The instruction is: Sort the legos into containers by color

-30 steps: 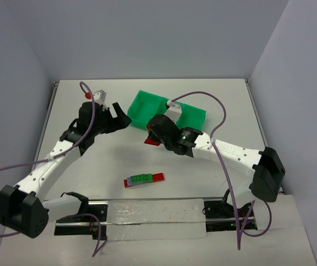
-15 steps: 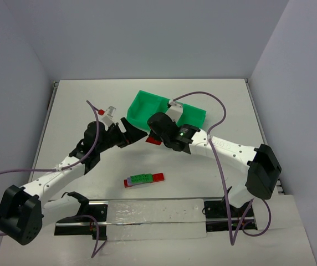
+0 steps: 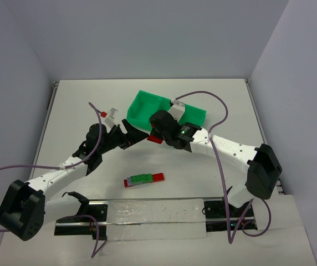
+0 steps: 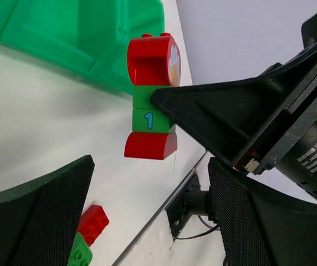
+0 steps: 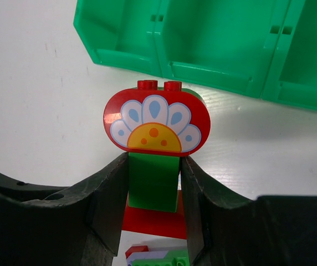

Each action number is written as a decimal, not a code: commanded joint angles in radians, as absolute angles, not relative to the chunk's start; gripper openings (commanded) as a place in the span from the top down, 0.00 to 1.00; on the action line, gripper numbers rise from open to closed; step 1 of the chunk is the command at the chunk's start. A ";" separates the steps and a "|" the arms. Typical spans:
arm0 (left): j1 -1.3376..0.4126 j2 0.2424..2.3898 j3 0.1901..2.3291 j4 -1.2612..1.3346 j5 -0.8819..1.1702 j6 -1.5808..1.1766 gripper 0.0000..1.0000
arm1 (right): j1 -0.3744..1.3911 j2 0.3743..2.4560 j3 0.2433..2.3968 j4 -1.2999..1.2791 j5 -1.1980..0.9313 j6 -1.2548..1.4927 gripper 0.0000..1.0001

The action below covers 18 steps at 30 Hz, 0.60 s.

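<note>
The left arm [image 3: 64, 166] has swung in from the left side of the worktop [image 3: 75, 100] and dropped lower, bringing the left gripper [image 3: 138, 134] close beside the red-and-green lego stack [image 3: 156, 139] held in the right gripper [image 3: 157, 136], which has itself edged slightly nearer the green tray [image 3: 142, 105].

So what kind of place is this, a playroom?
Probably a robot lab's test bench, not a playroom. A left arm and a right arm trailing cables are mounted on a white table boxed in by plain walls; the only toys are a green tray and a few legos.
</note>
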<state>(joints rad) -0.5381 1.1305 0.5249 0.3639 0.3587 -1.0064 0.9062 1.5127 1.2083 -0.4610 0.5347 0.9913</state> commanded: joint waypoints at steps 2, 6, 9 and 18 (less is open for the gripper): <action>-0.545 1.115 0.499 0.447 0.378 -1.018 0.12 | 0.884 1.488 1.239 -0.443 0.543 1.002 0.53; -0.545 1.120 0.490 0.474 0.389 -1.027 0.16 | 0.876 1.480 1.236 -0.443 0.538 1.002 0.53; -0.545 1.124 0.480 0.496 0.391 -1.042 0.18 | 0.871 1.473 1.230 -0.442 0.537 1.002 0.53; -0.545 1.174 0.479 0.558 0.414 -1.067 0.18 | 0.867 1.462 1.219 -0.428 0.515 0.999 0.53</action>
<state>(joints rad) -0.5381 1.1437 0.4644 0.4713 0.3778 -1.0524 0.8736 1.5084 1.2079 -0.4596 0.5098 0.9909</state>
